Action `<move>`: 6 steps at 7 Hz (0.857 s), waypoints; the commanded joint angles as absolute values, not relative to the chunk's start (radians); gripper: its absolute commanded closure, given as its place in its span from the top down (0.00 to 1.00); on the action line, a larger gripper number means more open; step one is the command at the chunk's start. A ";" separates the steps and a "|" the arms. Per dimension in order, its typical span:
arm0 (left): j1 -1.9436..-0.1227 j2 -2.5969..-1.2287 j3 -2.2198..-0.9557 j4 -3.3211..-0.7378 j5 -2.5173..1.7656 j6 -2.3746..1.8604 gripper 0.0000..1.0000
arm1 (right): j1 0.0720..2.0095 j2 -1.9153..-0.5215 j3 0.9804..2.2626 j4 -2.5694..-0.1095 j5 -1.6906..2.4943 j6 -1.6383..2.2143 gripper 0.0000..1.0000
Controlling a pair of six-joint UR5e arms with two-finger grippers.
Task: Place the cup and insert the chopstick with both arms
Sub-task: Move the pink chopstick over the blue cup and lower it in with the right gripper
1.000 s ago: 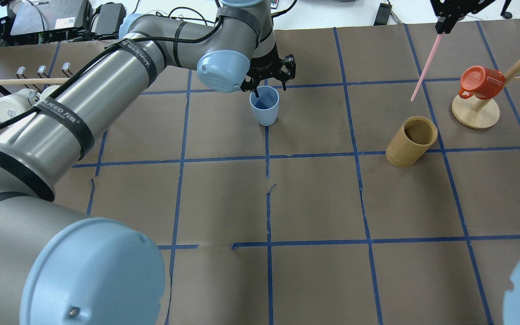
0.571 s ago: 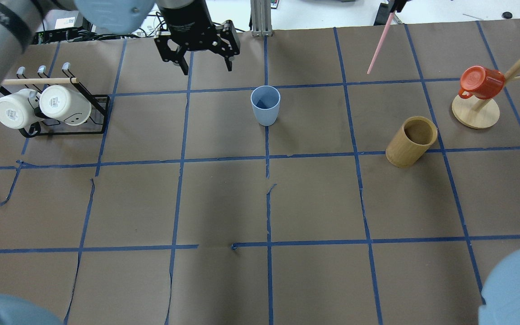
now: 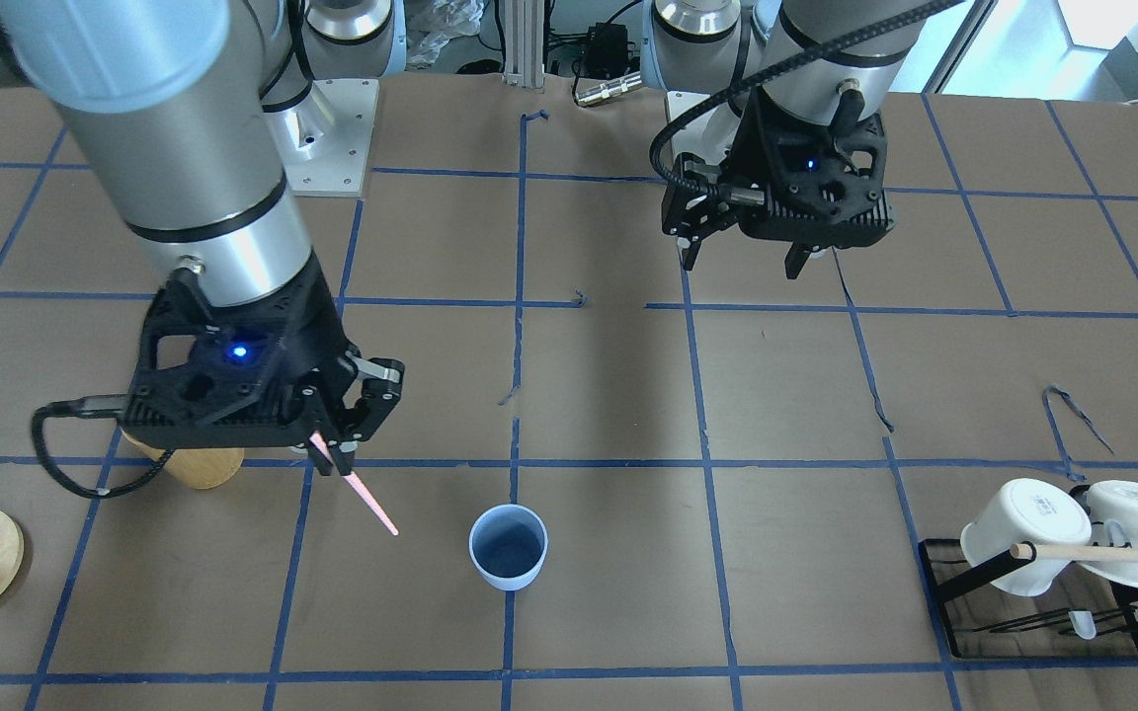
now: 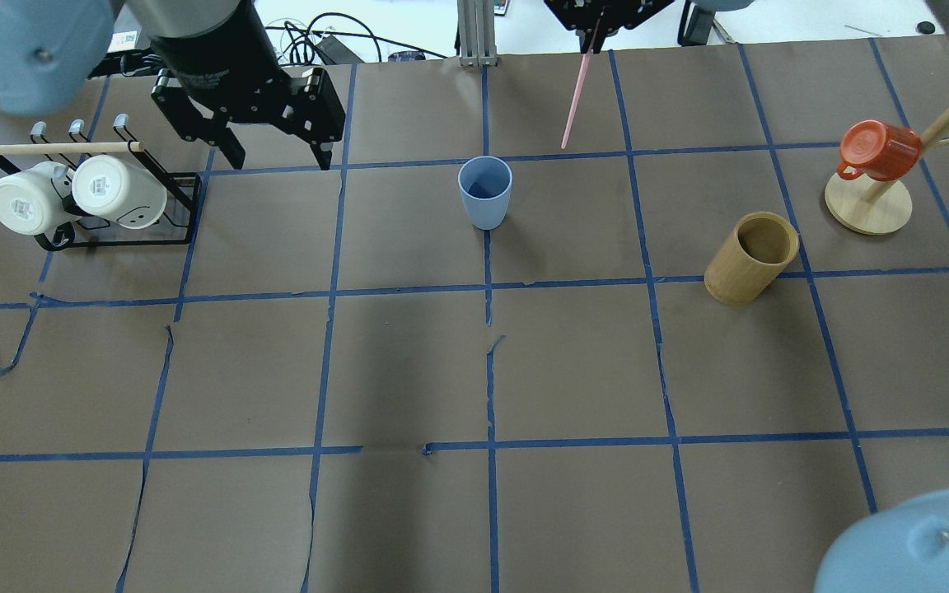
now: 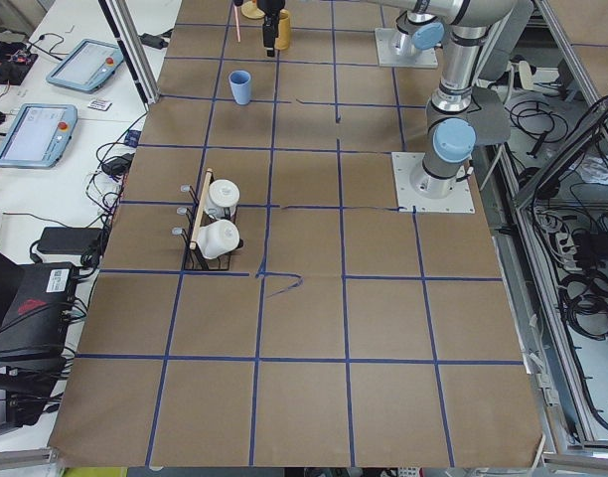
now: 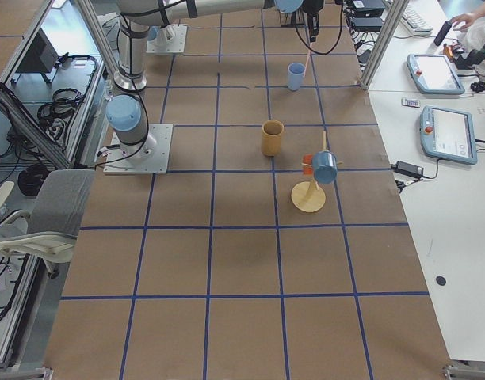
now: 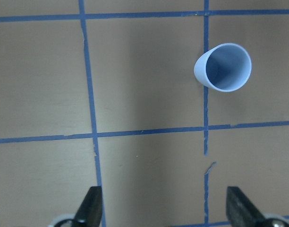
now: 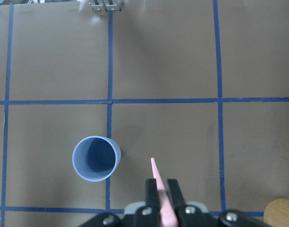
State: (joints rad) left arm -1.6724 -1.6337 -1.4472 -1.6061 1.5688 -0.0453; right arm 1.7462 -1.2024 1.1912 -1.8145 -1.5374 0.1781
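Since the earlier overhead frame, the left gripper (image 4: 281, 156) has swung toward 9 o'clock, away from the cup (image 4: 484, 193), and the chopstick (image 4: 577, 91) has travelled toward 9 o'clock as well, closing on the cup. The cup itself is sitting where it was.

That cup is standing upright on the brown paper, mouth up, right over a blue tape line (image 4: 488, 272). It is showing as a small light blue tumbler, tapering toward its base, with a paler rim and a darker blue inside.

The left gripper is hovering at about 10 o'clock from the cup in the overhead view, its jaws spread wide and holding nothing, next to the black rack (image 4: 182, 206) carrying two white mugs (image 4: 116, 191).

The right gripper (image 3: 342, 459) is pinching the chopstick at its upper end. This thin, straight, pale pink stick is hanging tilted, with its lower tip in the air at about 2 o'clock from the cup in the overhead view, near it but apart.

A tan wooden cup (image 4: 750, 259) is standing just past 3 o'clock, and an orange mug (image 4: 878, 148) is hanging on a wooden stand (image 4: 866, 210) farther toward 3 o'clock.
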 commanded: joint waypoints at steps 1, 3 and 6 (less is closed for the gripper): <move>-1.632 -1.543 -1.606 -1.446 1.575 -0.034 1.00 | 1.816 -1.201 1.267 -1.932 -1.551 0.269 0.06; -1.609 -1.536 -1.568 -1.533 1.601 -0.032 1.00 | 1.821 -1.181 1.269 -1.940 -1.549 0.337 0.06; -1.609 -1.545 -1.543 -1.575 1.597 -0.032 1.00 | 1.879 -1.124 1.269 -2.022 -1.552 0.409 0.06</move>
